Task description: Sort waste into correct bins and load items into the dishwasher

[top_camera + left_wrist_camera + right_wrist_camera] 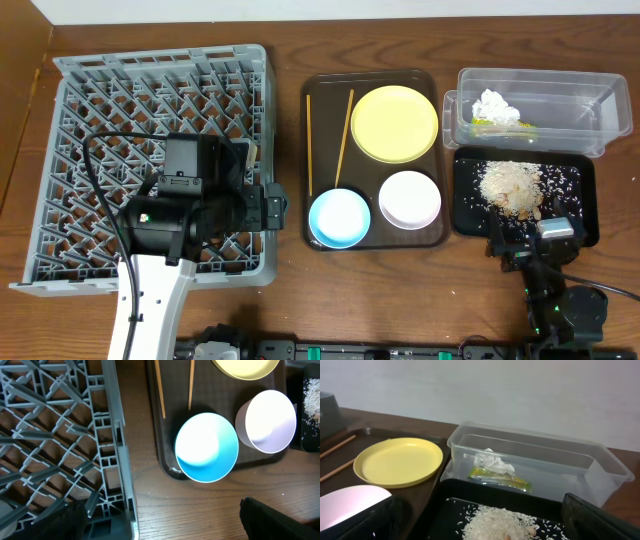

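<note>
The grey dish rack (120,90) stands at the left. My left gripper (272,207) hangs open and empty over its right front edge, also seen in the left wrist view (160,527). The light-blue bowl (339,217), white bowl (410,199), yellow plate (395,122) and two chopsticks (344,135) lie on the brown serving tray (322,90). The clear tub (580,110) holds the white tissue (496,107) and the wrapper (499,479). The black tray (580,215) holds a rice heap (512,185). My right gripper (522,246) is open and empty at its front edge (485,527). A white round item shows partly in the rack.
The left arm's body and cable (170,215) cover the front middle of the rack. Bare wooden table (200,505) lies between the rack and the serving tray. The table's front edge runs just below both arm bases.
</note>
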Action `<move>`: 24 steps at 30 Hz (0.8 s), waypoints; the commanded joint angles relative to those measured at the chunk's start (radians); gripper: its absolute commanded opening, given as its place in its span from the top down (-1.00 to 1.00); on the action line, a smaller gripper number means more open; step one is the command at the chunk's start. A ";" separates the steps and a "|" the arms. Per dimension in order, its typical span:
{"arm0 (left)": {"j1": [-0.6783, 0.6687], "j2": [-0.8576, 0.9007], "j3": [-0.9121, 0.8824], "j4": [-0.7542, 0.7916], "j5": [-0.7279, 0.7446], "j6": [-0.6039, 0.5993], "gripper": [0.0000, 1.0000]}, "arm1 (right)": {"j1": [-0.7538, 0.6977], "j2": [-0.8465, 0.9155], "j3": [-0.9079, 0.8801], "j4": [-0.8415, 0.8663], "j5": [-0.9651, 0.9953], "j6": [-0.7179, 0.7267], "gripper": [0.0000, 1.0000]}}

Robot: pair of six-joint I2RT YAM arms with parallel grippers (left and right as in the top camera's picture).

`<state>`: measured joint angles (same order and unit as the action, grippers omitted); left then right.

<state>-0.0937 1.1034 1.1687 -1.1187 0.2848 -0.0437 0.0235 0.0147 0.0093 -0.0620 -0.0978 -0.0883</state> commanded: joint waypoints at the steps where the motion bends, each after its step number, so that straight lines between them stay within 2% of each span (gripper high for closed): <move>1: -0.002 0.001 0.014 -0.002 -0.006 0.021 -0.96 | -0.003 -0.009 -0.004 -0.002 -0.004 -0.010 -0.99; 24: -0.002 0.002 0.014 0.035 0.002 0.017 -0.96 | -0.003 -0.008 -0.004 -0.002 -0.005 -0.010 -0.98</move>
<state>-0.0937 1.1034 1.1687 -1.0847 0.2852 -0.0437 0.0235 0.0147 0.0093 -0.0628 -0.0978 -0.0883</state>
